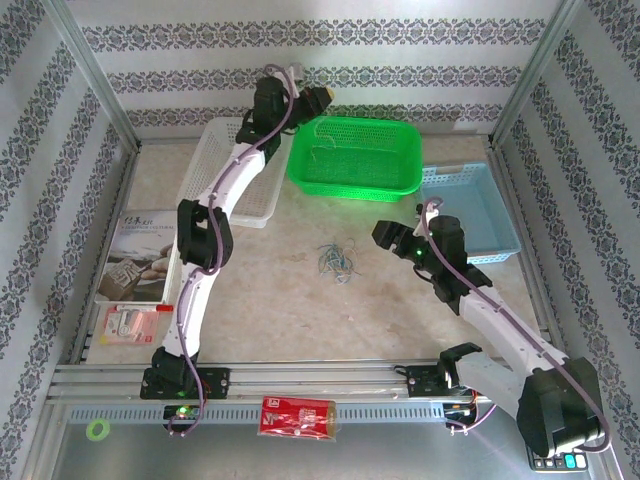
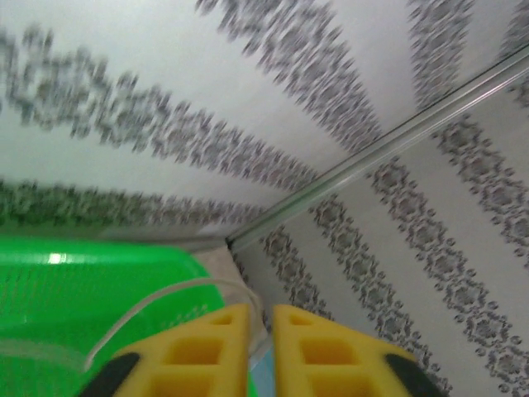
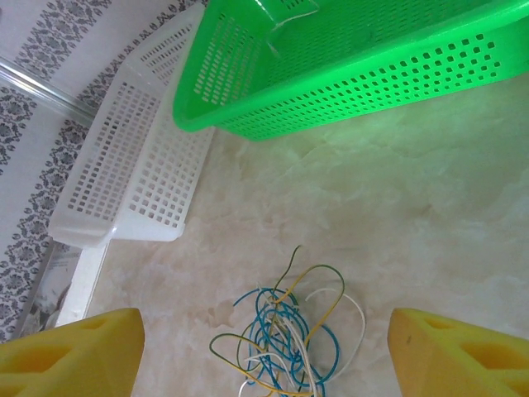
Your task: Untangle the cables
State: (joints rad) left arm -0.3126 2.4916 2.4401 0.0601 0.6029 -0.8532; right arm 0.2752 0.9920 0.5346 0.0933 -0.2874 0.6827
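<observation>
A tangle of thin blue, green, yellowish and white cables (image 1: 336,262) lies on the table in the middle. In the right wrist view the tangle (image 3: 289,343) sits on the table ahead of my right gripper (image 3: 266,331), between its wide-open yellow fingers and not touching them. My right gripper (image 1: 387,236) hovers just right of the tangle. My left gripper (image 1: 322,97) is raised over the back left corner of the green basket (image 1: 355,155). Its fingers (image 2: 207,351) stand a narrow gap apart, and one white cable (image 2: 157,298) arcs from that gap out over the basket.
A white basket (image 1: 235,170) stands left of the green one and a blue basket (image 1: 470,205) to its right. A booklet (image 1: 135,255) and a small packet (image 1: 130,322) lie at the left edge. A red packet (image 1: 295,415) rests on the front rail.
</observation>
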